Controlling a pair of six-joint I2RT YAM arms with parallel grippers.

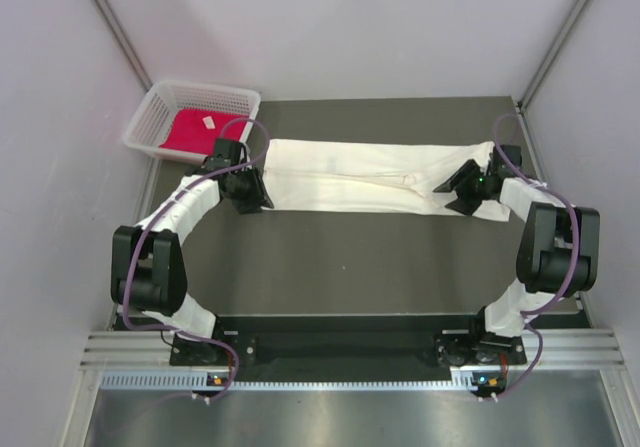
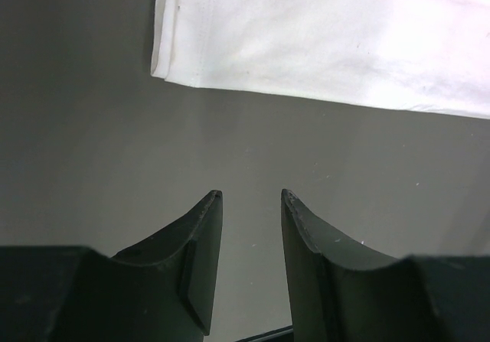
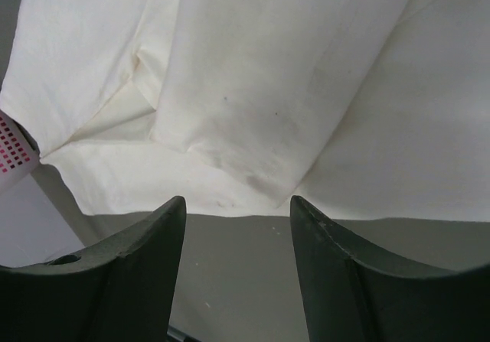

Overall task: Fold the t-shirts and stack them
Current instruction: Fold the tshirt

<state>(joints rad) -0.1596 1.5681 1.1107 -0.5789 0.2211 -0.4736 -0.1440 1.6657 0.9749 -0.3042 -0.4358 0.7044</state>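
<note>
Table [image 1: 350, 257], contents. Basket [image 1: 200, 89] at the far left corner, the smaller t-shirt [image 1: 195, 129] inside it. Larger t-shirt [image 1: 350, 175] lies as a long strip across the far half, running left to right, just right of the basket. Left gripper [image 2: 250, 197] over bare table before the strip's left end; right gripper [image 3: 237, 200] over its right end.

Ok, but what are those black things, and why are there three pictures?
Those are a left robot arm and a right robot arm, bolted to a dark grey table. The big picture looks down from above; the other two come from little cameras on each wrist. A long cream-white cloth t-shirt lies flat between them. A bright red-magenta t-shirt sits in the white plastic mesh basket in the corner. The left pincer and right pincer are both open and hold nothing, each near one end of the white shirt.
</note>
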